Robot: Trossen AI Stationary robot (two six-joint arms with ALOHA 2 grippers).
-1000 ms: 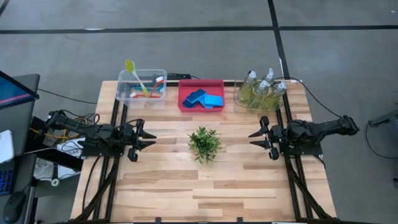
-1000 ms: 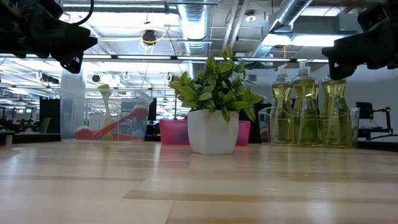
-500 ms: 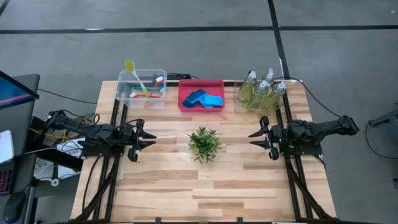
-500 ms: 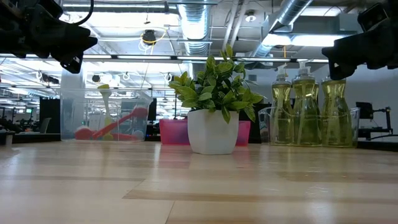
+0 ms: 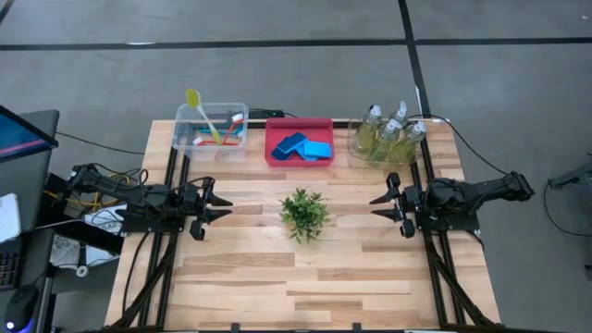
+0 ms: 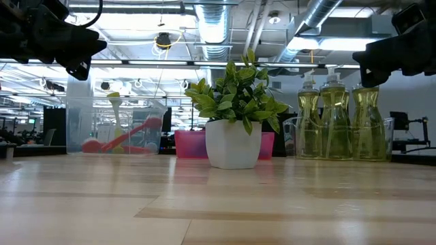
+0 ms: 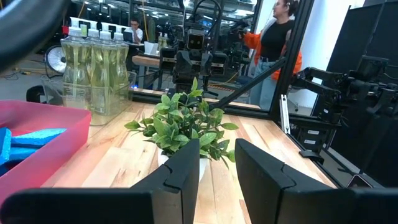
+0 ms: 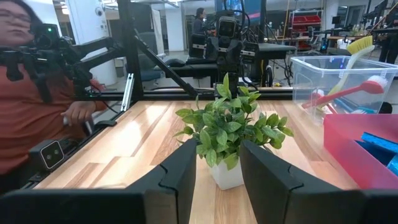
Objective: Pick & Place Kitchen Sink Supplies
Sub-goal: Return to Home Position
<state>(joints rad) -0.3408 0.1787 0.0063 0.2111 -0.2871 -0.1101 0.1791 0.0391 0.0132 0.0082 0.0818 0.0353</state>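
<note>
**Blue sponges** (image 5: 301, 146). They lie flat in the red bin (image 5: 272, 153), diagonally ahead of both sets of fingertips and well apart from each. I judge them light, soft and squashy. I would take one across its short width with a gentle squeeze.

**Pump bottles** (image 5: 388, 137). They stand upright, packed together in the bottle bin (image 5: 353, 150), beside and beyond my right fingers. I expect them to be the heaviest stock, smooth-walled and slippery, with liquid that shifts. I would grip the body below the shoulder, never the pump.

**Brushes** (image 5: 220, 126). They lean in the brush bin (image 5: 185, 137), beside and beyond my left fingers, and a yellow head pokes over the rim. I judge them light, stiff and thin. I would pinch one mid-handle and expect it to swivel.

**Plant** (image 5: 304, 213). It sits straight ahead of both sets of fingertips, between them. It is not mine to move.

**Left gripper** (image 5: 228, 206) and **right gripper** (image 5: 374, 207). Both hang above the table (image 5: 277, 277) with fingers (image 7: 180, 180) spread and nothing between them.
</note>
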